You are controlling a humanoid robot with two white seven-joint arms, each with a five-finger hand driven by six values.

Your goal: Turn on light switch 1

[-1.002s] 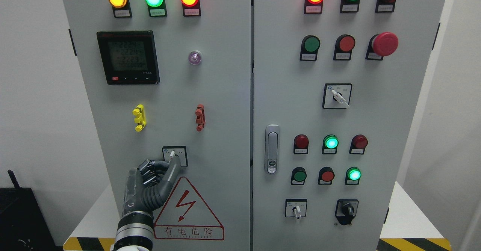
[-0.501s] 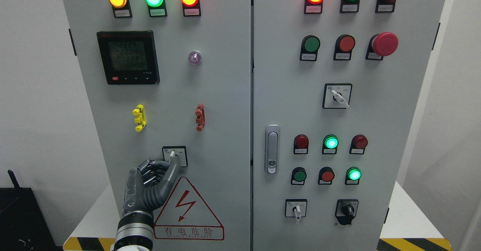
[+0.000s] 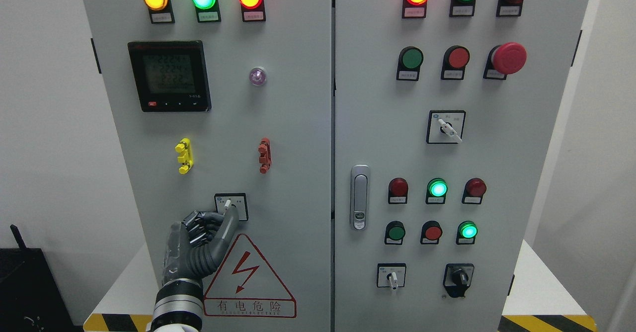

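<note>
Risking slip: extended digit of left hand (image 3: pixel 198 242) meets white lever of selector switch (image 3: pixel 231 206) only at its lower edge, so sideways push may skid off without turning it, or scrape warning triangle (image 3: pixel 248 280) below. Switch sits low on left cabinet door (image 3: pixel 298 173), under yellow terminal block (image 3: pixel 184 155). Hand raised from lower left, palm toward panel, fingers (image 3: pixel 198 222) clenched, grasping nothing. Right hand unseen

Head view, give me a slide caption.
Left hand at the small white-levered selector switch on the grey electrical cabinet.
</note>
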